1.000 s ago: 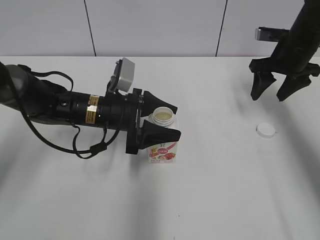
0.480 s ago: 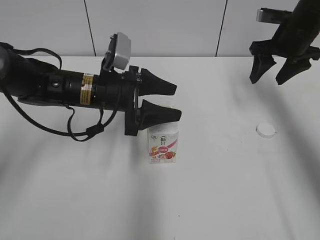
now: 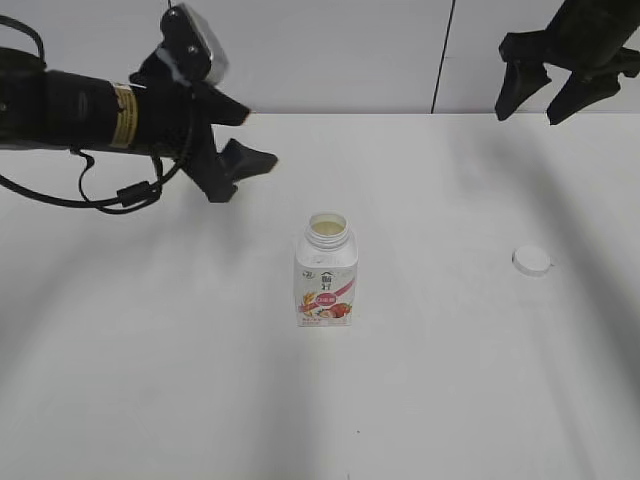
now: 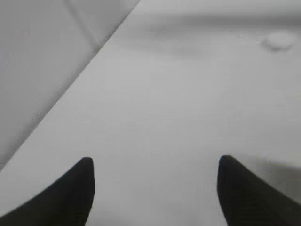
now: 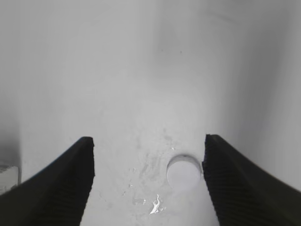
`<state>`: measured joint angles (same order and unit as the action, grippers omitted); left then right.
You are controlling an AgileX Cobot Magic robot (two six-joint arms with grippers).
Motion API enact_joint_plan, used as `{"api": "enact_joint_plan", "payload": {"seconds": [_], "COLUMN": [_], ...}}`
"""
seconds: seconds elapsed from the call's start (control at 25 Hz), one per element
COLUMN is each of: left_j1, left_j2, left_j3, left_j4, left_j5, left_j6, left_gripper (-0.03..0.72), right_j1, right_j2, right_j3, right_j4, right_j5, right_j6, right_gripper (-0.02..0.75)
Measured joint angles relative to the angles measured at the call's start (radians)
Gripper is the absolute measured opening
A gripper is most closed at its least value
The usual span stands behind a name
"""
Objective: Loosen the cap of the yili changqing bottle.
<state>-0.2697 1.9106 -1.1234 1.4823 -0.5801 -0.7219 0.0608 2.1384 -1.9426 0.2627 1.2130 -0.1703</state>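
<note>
Bottle (image 3: pixel 326 270) alone, left fingers (image 3: pixel 243 135) withdrawn

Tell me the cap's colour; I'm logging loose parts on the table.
White: the cap lies alone on the white table, clearest in the exterior view.

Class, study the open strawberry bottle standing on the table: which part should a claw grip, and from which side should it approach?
Grip the yili changqing bottle around its squarish body, coming in level from the side, probably the left, where the left claw is nearer. It stands upright with its neck open, so the flat sides offer better contact than the rim.
</note>
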Motion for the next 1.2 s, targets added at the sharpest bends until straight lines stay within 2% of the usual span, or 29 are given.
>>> {"api": "enact_joint_plan", "payload": {"seconds": [0.2, 0.36, 0.44, 0.56, 0.72, 0.84, 0.96, 1.08, 1.2], "left_j1": [0.005, 0.009, 0.009, 0.009, 0.009, 0.009, 0.009, 0.009, 0.009], "left_j2": [-0.018, -0.019, -0.02, -0.02, -0.039, -0.088, -0.144, -0.194, -0.219], "left_j3": [0.001, 0.001, 0.001, 0.001, 0.001, 0.001, 0.001, 0.001, -0.015], "left_j4": [-0.016, -0.06, -0.106, -0.215, -0.375, -0.539, -0.749, -0.935, -1.057], "left_j5": [0.635, 1.026, 1.128, 1.198, 1.181, 1.131, 1.066, 1.055, 1.118], "left_j6": [0.0, 0.0, 0.0, 0.0, -0.008, -0.027, -0.027, 0.039, 0.157], "left_gripper": [0.483, 0.463, 0.461, 0.46, 0.46, 0.46, 0.448, 0.413, 0.38], "right_j1": [0.0, 0.0, 0.0, 0.0, 0.0, 0.0, 0.0, 0.0, 0.0], "right_j2": [0.0, 0.0, 0.0, 0.0, 0.0, 0.0, 0.0, -0.003, -0.037], "right_j3": [-0.009, -0.009, -0.009, -0.009, -0.009, -0.009, -0.011, -0.011, -0.011], "right_j4": [0.034, 0.048, 0.051, 0.053, 0.053, 0.053, 0.055, 0.054, 0.031], "right_j5": [0.001, 0.002, 0.002, 0.003, 0.003, 0.003, 0.003, 0.003, 0.003], "right_j6": [0.0, 0.0, 0.0, 0.0, 0.0, 0.0, 0.0, 0.0, 0.0], "right_gripper": [0.566, 0.566, 0.566, 0.566, 0.566, 0.566, 0.566, 0.566, 0.566]}}
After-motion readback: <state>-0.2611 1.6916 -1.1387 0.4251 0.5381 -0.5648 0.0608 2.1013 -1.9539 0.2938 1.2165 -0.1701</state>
